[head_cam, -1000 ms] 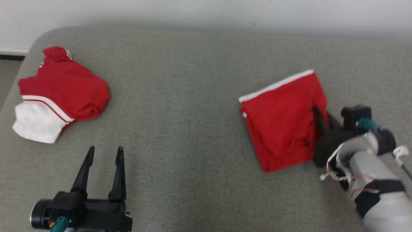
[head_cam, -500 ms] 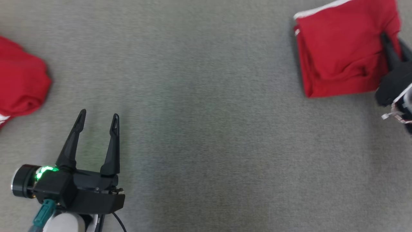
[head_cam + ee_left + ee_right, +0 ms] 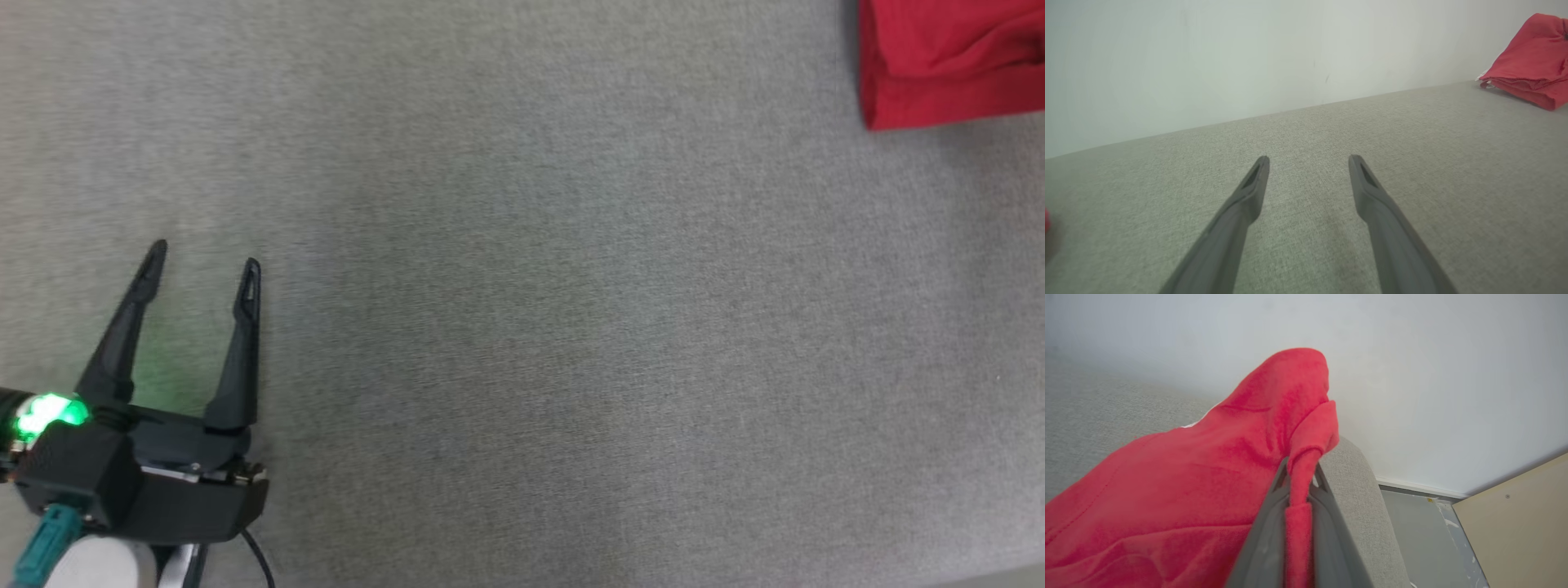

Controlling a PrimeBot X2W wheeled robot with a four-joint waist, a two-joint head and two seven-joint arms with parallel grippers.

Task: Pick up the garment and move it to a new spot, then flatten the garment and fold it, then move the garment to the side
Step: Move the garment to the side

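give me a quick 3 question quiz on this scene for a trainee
1. True or false: the left hand is open and holds nothing.
2. What does the right hand grip? A) the garment B) a towel C) nothing
3. In the left wrist view, in which corner does the garment show?

Key: 1 true; 2 A; 3 upper right.

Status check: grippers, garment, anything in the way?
Left gripper open over grey cushion, empty. Right gripper shut on red garment, pinching a bunched edge. Rest of garment lies on cushion. No obstruction seen nearby.
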